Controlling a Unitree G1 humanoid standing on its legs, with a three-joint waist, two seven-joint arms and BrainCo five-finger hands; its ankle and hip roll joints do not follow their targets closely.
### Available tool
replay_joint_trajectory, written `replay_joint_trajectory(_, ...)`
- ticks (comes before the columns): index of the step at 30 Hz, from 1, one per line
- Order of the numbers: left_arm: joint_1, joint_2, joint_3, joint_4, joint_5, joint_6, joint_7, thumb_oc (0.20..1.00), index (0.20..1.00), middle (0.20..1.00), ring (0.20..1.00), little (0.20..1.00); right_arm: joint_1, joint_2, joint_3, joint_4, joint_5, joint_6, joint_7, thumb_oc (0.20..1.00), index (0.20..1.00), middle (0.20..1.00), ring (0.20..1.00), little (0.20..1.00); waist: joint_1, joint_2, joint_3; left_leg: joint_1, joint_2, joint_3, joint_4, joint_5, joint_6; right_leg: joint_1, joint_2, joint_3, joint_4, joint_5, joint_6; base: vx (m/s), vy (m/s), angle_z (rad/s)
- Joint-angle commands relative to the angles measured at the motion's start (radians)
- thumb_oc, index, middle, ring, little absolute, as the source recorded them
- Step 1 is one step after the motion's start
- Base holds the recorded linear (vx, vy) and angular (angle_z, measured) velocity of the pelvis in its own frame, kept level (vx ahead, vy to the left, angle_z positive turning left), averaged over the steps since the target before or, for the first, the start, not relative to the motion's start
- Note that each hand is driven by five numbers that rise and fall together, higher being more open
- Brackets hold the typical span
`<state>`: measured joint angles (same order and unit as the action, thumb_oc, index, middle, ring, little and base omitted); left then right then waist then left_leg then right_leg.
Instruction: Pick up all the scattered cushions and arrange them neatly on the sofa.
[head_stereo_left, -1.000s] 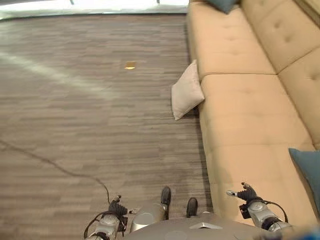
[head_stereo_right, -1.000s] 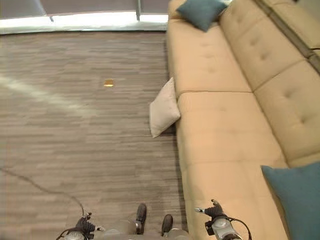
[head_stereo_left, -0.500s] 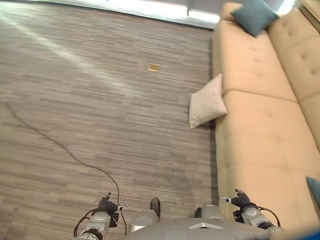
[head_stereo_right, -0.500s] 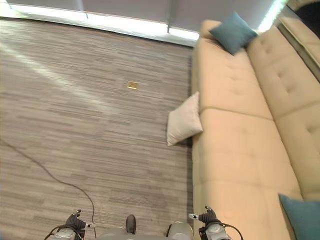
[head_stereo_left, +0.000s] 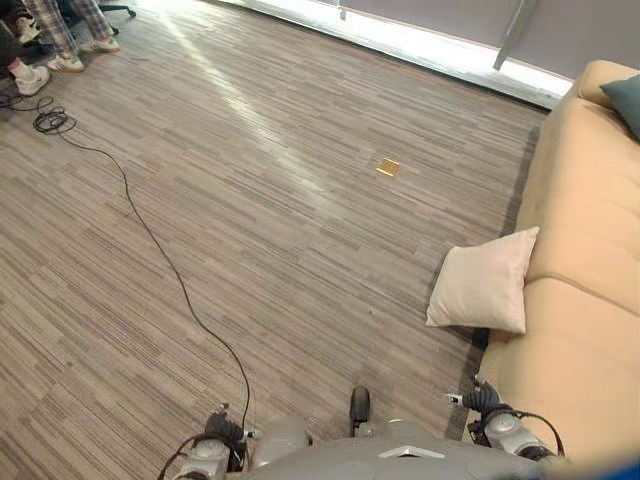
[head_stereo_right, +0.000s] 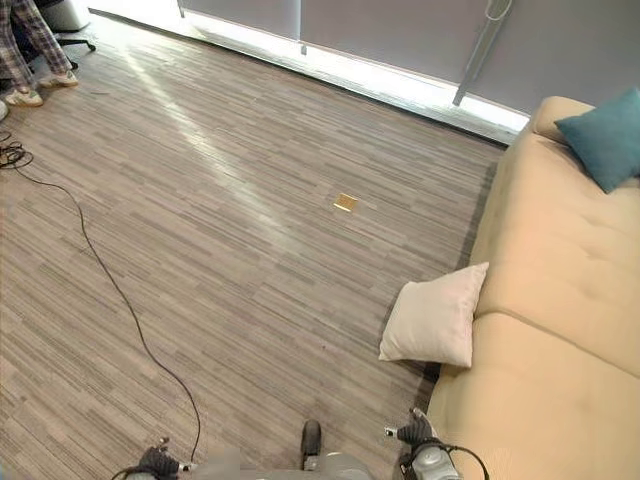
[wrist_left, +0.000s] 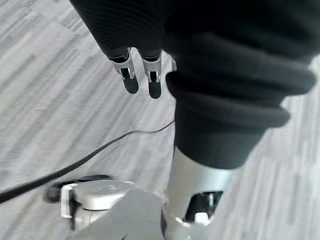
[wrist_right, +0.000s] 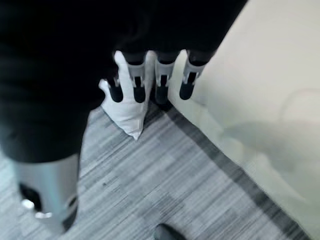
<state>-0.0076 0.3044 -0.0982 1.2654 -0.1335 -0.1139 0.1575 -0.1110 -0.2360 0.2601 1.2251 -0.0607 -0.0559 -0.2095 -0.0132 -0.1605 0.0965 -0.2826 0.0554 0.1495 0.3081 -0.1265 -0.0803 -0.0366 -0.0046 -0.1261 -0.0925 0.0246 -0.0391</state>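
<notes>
A beige cushion (head_stereo_left: 482, 285) stands on the wooden floor, leaning against the front of the tan sofa (head_stereo_left: 585, 340). At the sofa's far end lies a teal cushion (head_stereo_right: 603, 135). Low beside my body hangs my left hand (head_stereo_left: 222, 430), its fingers (wrist_left: 131, 82) straight and holding nothing. My right hand (head_stereo_left: 480, 400) is just in front of the sofa's near seat, open and empty. Past its fingers (wrist_right: 160, 85) in the right wrist view the beige cushion (wrist_right: 127, 107) shows on the floor, well apart from the hand.
A small brass floor plate (head_stereo_left: 388, 167) is set in the floor beyond the cushion. A person's legs (head_stereo_left: 60, 40) stand at the far left by a chair base. A bright window strip (head_stereo_right: 380, 75) runs along the far wall.
The whole picture has swung, so the camera has turned toward the open floor. The beige cushion still leans on the sofa. Both hands stay low and empty.
</notes>
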Motion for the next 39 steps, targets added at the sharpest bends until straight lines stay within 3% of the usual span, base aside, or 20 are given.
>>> replay_joint_trajectory(1,0.004,-0.004,-0.012,0.001,0.02,-0.002,-0.007,1.0,1.0,1.0,1.0,1.0,0.04,-0.016,0.005,-0.007,0.014,-0.004,-0.02,1.0,1.0,1.0,1.0,1.0,-0.007,-0.003,-0.001,0.068,-0.056,-0.067,-0.182,0.084,0.009,0.0,-0.023,0.049,0.057,-0.027,0.168,0.28,0.131,-0.37)
replay_joint_trajectory(3,0.005,-0.004,-0.011,0.003,0.014,-0.006,-0.006,1.0,1.0,1.0,1.0,1.0,0.037,-0.019,0.006,-0.005,0.008,-0.004,-0.022,1.0,1.0,1.0,1.0,1.0,0.006,0.0,0.004,0.035,-0.054,-0.079,-0.225,0.141,-0.004,0.025,-0.01,0.069,0.064,-0.049,0.167,0.27,0.17,-0.52)
replay_joint_trajectory(8,0.022,-0.008,-0.008,0.018,0.049,0.003,-0.01,1.0,1.0,1.0,1.0,1.0,0.036,-0.004,0.002,0.008,-0.022,0.0,-0.015,1.0,1.0,1.0,1.0,1.0,0.008,0.008,-0.028,0.108,-0.065,-0.065,-0.265,0.119,0.026,0.03,-0.029,0.096,0.171,-0.071,0.189,0.24,0.234,-0.84)
replay_joint_trajectory(10,0.009,0.011,-0.016,0.007,0.057,0.006,-0.007,1.0,1.0,1.0,1.0,1.0,0.008,0.004,0.011,-0.01,-0.028,0.0,-0.009,1.0,1.0,1.0,1.0,1.0,0.002,0.021,-0.004,0.159,-0.059,-0.042,-0.258,0.092,0.062,-0.077,-0.054,0.084,0.42,0.018,0.222,0.15,0.202,-0.22)
replay_joint_trajectory(12,0.005,0.013,-0.014,0.002,0.045,0.0,-0.004,1.0,1.0,1.0,1.0,1.0,0.003,0.003,0.011,-0.023,-0.028,-0.004,-0.009,1.0,1.0,1.0,1.0,1.0,0.004,0.037,0.004,0.19,-0.052,-0.032,-0.259,0.073,0.072,-0.124,-0.073,0.039,0.501,0.027,0.218,0.17,0.187,-0.43)
replay_joint_trajectory(13,0.007,0.012,-0.013,0.0,0.034,-0.001,-0.007,1.0,1.0,1.0,1.0,1.0,0.002,0.001,0.015,-0.026,-0.034,-0.004,-0.011,1.0,1.0,1.0,1.0,1.0,0.002,0.045,0.003,0.223,-0.053,-0.026,-0.272,0.062,0.076,-0.149,-0.095,-0.013,0.484,0.012,0.204,0.26,0.161,-0.52)
replay_joint_trajectory(15,0.002,0.008,-0.017,0.003,0.033,0.0,-0.009,1.0,1.0,1.0,1.0,1.0,-0.001,-0.001,0.019,-0.022,-0.042,0.001,-0.012,1.0,1.0,1.0,1.0,1.0,-0.005,0.048,0.0,0.259,-0.062,-0.02,-0.297,0.053,0.073,-0.164,-0.089,-0.056,0.383,-0.013,0.194,0.25,0.09,-0.36)
replay_joint_trajectory(17,-0.008,0.007,-0.02,0.004,0.029,-0.001,-0.009,1.0,1.0,1.0,1.0,1.0,-0.004,-0.005,0.023,-0.018,-0.047,0.01,-0.01,1.0,1.0,1.0,1.0,1.0,-0.016,0.046,0.001,0.278,-0.078,-0.016,-0.307,0.043,0.073,-0.195,-0.08,-0.087,0.273,0.014,0.2,0.24,0.063,-0.28)
replay_joint_trajectory(18,-0.018,0.006,-0.016,0.009,0.029,-0.001,-0.009,1.0,1.0,1.0,1.0,1.0,-0.003,-0.01,0.027,-0.009,-0.06,0.017,-0.009,1.0,1.0,1.0,1.0,1.0,-0.026,0.042,0.007,0.298,-0.09,-0.006,-0.307,0.026,0.068,-0.215,-0.083,-0.138,0.174,0.046,0.217,0.28,0.064,-0.16)
replay_joint_trajectory(20,-0.017,0.0,-0.016,0.008,0.035,-0.003,-0.008,1.0,1.0,1.0,1.0,1.0,0.005,-0.01,0.028,0.002,-0.063,0.018,-0.014,1.0,1.0,1.0,1.0,1.0,-0.028,0.036,0.004,0.317,-0.098,0.006,-0.294,0.004,0.065,-0.185,-0.084,-0.161,0.128,0.063,0.224,0.28,0.024,-0.21)
replay_joint_trajectory(22,-0.012,-0.004,-0.023,0.009,0.049,-0.002,-0.01,1.0,1.0,1.0,1.0,1.0,0.026,-0.009,0.016,0.005,-0.054,0.019,-0.013,1.0,1.0,1.0,1.0,1.0,-0.039,0.027,-0.01,0.337,-0.103,-0.004,-0.286,-0.024,0.063,-0.168,-0.067,-0.117,0.116,0.064,0.214,0.32,-0.049,-0.1)
replay_joint_trajectory(24,-0.006,-0.017,-0.046,0.011,0.077,-0.002,-0.015,1.0,1.0,1.0,1.0,1.0,0.053,-0.007,0.0,0.017,-0.035,0.017,-0.012,1.0,1.0,1.0,1.0,1.0,-0.057,0.023,-0.035,0.352,-0.077,0.002,-0.2,-0.042,0.023,-0.117,-0.058,-0.118,0.091,0.063,0.195,0.39,-0.105,0.41)
replay_joint_trajectory(25,-0.006,-0.017,-0.046,0.011,0.077,-0.002,-0.015,1.0,1.0,1.0,1.0,1.0,0.053,-0.007,0.0,0.017,-0.035,0.017,-0.012,1.0,1.0,1.0,1.0,1.0,-0.057,0.024,-0.035,0.351,-0.076,0.002,-0.197,-0.045,0.022,-0.116,-0.057,-0.118,0.09,0.063,0.195,0.35,-0.108,0.39)
replay_joint_trajectory(26,-0.015,-0.016,-0.067,0.002,0.094,0.001,-0.023,1.0,1.0,1.0,1.0,1.0,0.055,-0.012,0.006,0.025,-0.031,0.015,-0.009,1.0,1.0,1.0,1.0,1.0,-0.057,0.016,-0.036,0.307,-0.057,0.012,-0.036,-0.004,-0.003,-0.066,-0.047,-0.104,0.065,0.052,0.172,0.2,-0.06,0.14)
replay_joint_trajectory(28,-0.026,-0.016,-0.074,-0.008,0.09,0.003,-0.024,1.0,1.0,1.0,1.0,1.0,0.054,-0.019,0.005,0.027,-0.022,0.018,-0.005,1.0,1.0,1.0,1.0,1.0,-0.054,0.008,-0.03,0.263,-0.047,0.009,0.025,0.016,-0.005,-0.044,-0.045,-0.083,0.059,0.039,0.16,0.18,-0.024,-0.5)
replay_joint_trajectory(30,-0.041,-0.021,-0.089,-0.015,0.086,0.003,-0.025,1.0,1.0,1.0,1.0,1.0,0.053,-0.026,0.003,0.034,-0.02,0.02,-0.008,1.0,1.0,1.0,1.0,1.0,-0.045,-0.014,-0.026,0.195,-0.047,-0.008,-0.021,-0.034,0.02,-0.019,-0.053,-0.047,0.046,0.025,0.166,0.21,0.049,-0.99)
replay_joint_trajectory(33,-0.056,-0.03,-0.098,-0.013,0.079,-0.003,-0.026,1.0,1.0,1.0,1.0,1.0,0.047,-0.032,0.001,0.039,-0.013,0.02,-0.012,1.0,1.0,1.0,1.0,1.0,-0.017,-0.003,-0.004,0.128,-0.074,-0.123,-0.177,0.055,0.011,0.016,-0.023,0.027,0.037,0.005,0.169,0.21,0.106,-0.88)
replay_joint_trajectory(34,-0.059,-0.037,-0.1,-0.008,0.073,-0.009,-0.026,1.0,1.0,1.0,1.0,1.0,0.039,-0.041,-0.003,0.042,-0.014,0.018,-0.019,1.0,1.0,1.0,1.0,1.0,-0.007,0.007,0.003,0.088,-0.092,-0.206,-0.21,0.101,0.004,0.027,-0.008,0.068,0.046,-0.009,0.167,0.19,0.135,-0.92)
replay_joint_trajectory(35,-0.057,-0.041,-0.1,-0.003,0.07,-0.01,-0.027,1.0,1.0,1.0,1.0,1.0,0.038,-0.043,-0.005,0.044,-0.015,0.019,-0.021,1.0,1.0,1.0,1.0,1.0,-0.005,0.01,0.006,0.084,-0.101,-0.229,-0.208,0.105,0.002,0.034,-0.005,0.085,0.05,-0.015,0.166,0.17,0.135,-1.11)
replay_joint_trajectory(39,-0.028,-0.05,-0.092,0.019,0.096,0.001,-0.04,1.0,1.0,1.0,1.0,1.0,0.055,-0.031,-0.016,0.051,-0.021,0.023,-0.015,1.0,1.0,1.0,1.0,1.0,-0.013,0.03,-0.028,0.168,-0.098,-0.221,-0.258,0.091,0.028,0.035,-0.009,0.14,0.098,-0.034,0.171,0.23,0.225,-1.15)
